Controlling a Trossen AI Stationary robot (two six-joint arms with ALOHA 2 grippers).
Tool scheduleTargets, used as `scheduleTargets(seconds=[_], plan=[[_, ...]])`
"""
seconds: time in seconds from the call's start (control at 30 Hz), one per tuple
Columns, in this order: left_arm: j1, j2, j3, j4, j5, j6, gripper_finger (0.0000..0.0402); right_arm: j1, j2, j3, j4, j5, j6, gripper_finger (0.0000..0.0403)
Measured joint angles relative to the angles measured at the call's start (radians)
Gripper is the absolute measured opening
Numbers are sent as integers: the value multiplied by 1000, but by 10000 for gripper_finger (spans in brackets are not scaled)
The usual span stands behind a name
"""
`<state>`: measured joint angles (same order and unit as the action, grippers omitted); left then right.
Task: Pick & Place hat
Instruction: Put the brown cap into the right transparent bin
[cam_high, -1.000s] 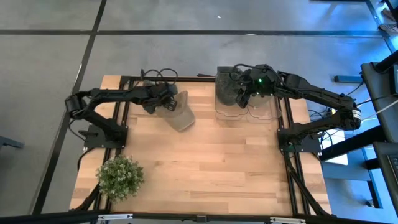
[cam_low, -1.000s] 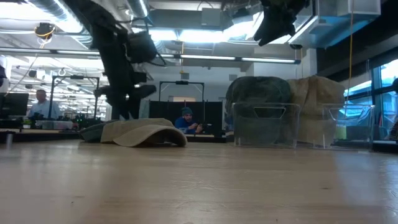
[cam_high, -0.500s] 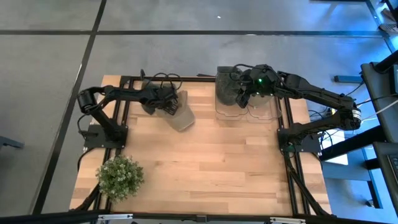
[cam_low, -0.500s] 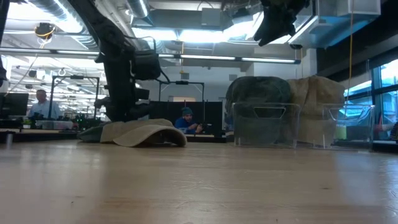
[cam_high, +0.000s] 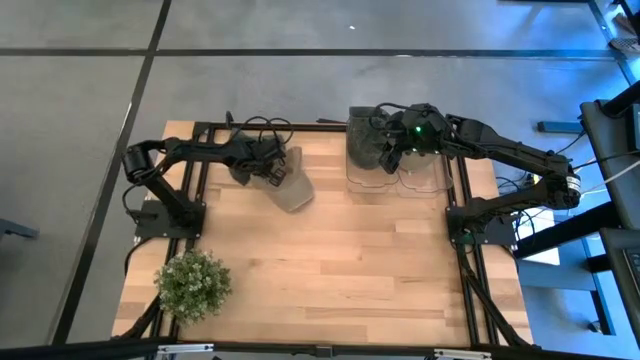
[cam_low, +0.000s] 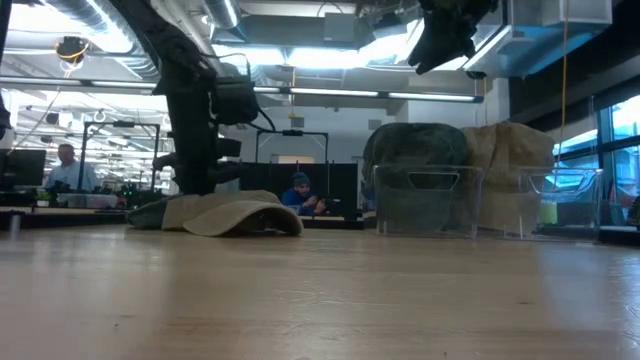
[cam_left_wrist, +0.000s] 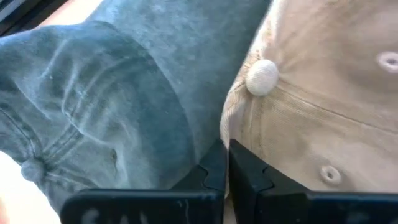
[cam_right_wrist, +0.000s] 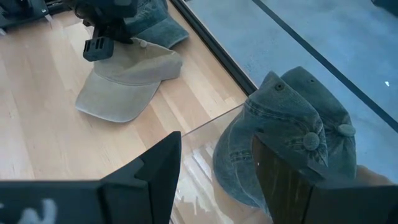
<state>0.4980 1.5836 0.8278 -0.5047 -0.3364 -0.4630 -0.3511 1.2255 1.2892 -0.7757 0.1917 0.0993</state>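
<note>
Table (cam_high: 330, 270): pale wood planks in a black frame, seen whole from above.
Right arm: reaches across the far right corner of the table, hanging above the bins.
Left arm: stretched along the far edge, wrist bent down over the two hats lying on the wood.
Clear bins (cam_low: 428, 200): two see-through boxes side by side at the far right; one holds grey-blue denim hats (cam_right_wrist: 280, 137), the other a tan fabric pile (cam_low: 510, 150).
Potted plant (cam_high: 193, 284): bushy green, at the near left corner, well apart from everything else.
Tan hat (cam_high: 290, 180): a beige cotton cap with a covered top button, stitched eyelets and a curved brim, lying crown up on the far left part of the table.
Blue-grey hat (cam_left_wrist: 106, 106): faded denim cap, seams showing, lying against the tan hat on its far side.
Left gripper (cam_left_wrist: 227, 163): fingers pressed together with no gap, tips down at the seam where the two hats meet; the tan hat's edge pinched between the fingers.
Right gripper (cam_right_wrist: 217, 168): fingers part open, empty, above the denim hats' bin.
</note>
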Motion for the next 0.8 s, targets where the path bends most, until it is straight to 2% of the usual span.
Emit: scheduleTargets(seconds=[0.23,0.4,0.53,0.7,0.8], plan=[[-54,-68,90,-125,2,43,4,0,0,0,0,-12,-4,197],[-104,-172,163,-158,13,95,4,1,0,0,22,-130,-34,197],[-158,-255,225,-156,67,128,3,21,4,0,110,-245,-85,197],[-230,-334,294,-150,155,128,3,80,38,0,263,-273,-146,197],[-282,-354,329,-150,166,107,3,121,78,1,341,-273,-181,197]])
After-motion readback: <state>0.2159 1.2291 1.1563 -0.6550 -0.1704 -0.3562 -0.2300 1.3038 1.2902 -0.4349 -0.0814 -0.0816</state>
